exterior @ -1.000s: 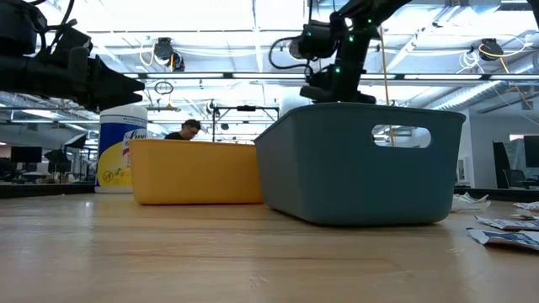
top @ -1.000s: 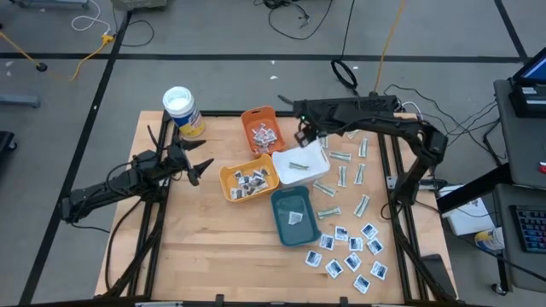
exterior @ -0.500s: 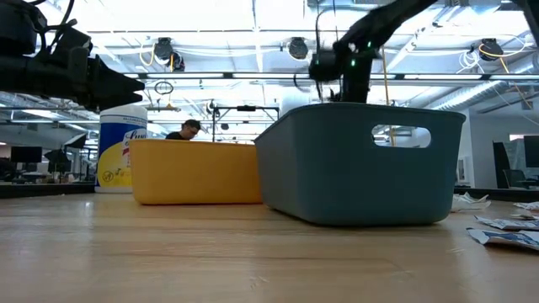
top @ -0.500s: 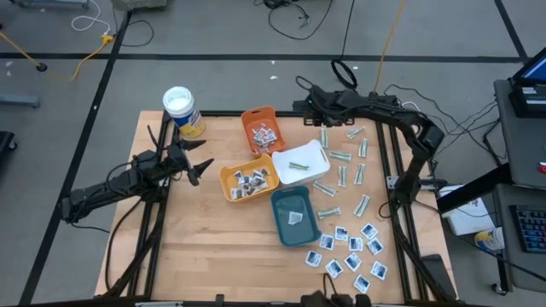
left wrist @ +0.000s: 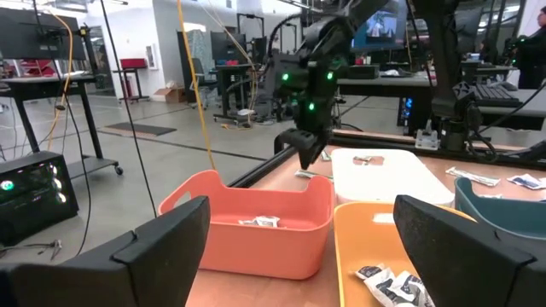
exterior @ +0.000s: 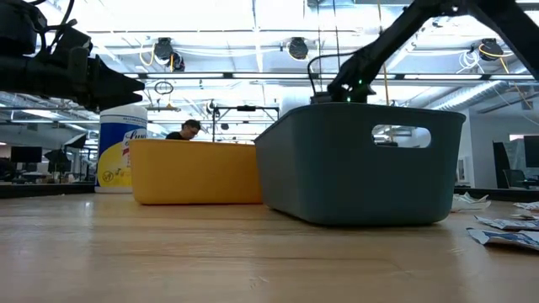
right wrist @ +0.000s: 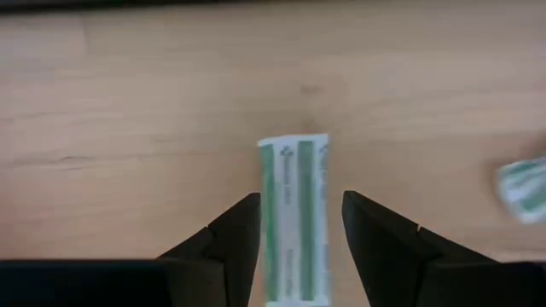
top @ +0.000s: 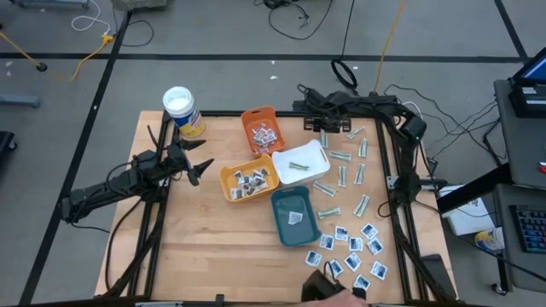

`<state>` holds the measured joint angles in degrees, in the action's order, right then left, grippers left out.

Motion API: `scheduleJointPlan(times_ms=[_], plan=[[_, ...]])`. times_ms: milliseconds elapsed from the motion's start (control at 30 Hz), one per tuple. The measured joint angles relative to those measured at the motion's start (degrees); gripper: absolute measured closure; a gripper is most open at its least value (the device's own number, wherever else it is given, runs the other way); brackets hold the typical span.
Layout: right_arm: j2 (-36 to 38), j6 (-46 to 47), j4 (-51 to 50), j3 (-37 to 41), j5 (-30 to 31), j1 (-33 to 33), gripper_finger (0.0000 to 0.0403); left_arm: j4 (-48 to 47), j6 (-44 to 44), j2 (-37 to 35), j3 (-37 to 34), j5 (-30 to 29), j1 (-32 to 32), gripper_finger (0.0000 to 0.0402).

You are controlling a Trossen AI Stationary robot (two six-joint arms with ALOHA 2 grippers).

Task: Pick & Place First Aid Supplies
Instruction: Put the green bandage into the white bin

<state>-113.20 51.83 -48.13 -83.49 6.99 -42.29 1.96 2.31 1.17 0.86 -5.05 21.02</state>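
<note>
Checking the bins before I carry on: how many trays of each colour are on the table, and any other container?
Orange tray: 1
Yellow tray: 1
White tray: 1
Teal tray: 1
White-lidded canister: 1
Total: 5

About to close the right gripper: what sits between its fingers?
In the right wrist view, one narrow green-and-white strip lies flat on the bare wooden table, lengthwise between the open right gripper fingers.
</note>
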Motion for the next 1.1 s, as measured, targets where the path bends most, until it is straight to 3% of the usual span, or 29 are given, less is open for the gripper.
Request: scheduleJointPlan(times_ms=[367,500,667,867,1100], plan=[[-3.41,-0.46,1.16,-0.12,-6.13,-0.78,0.0264,0.00,0.00,0.00,0.00,0.00,0.00,0.0030],[-3.53,-0.75,1.26,-0.15,-6.85,-0.84,0.0308,0.00,0.00,0.00,0.00,0.01,0.00,0.0024],[-3.57,-3.13,1.43,-0.13,-4.30,-0.78,0.0391,0.00,0.00,0.00,0.00,0.02,0.00,0.0027],[-2.73,-5.51,0.40,-0.52,-2.65,-1.22,0.0400,0.00,0.00,0.00,0.02,0.02,0.00,0.0036],[-2.30,-11.99,-10.58,-10.07,-2.60,-2.95,0.0402,0.00,0.00,0.00,0.00,0.02,0.00,0.0030]])
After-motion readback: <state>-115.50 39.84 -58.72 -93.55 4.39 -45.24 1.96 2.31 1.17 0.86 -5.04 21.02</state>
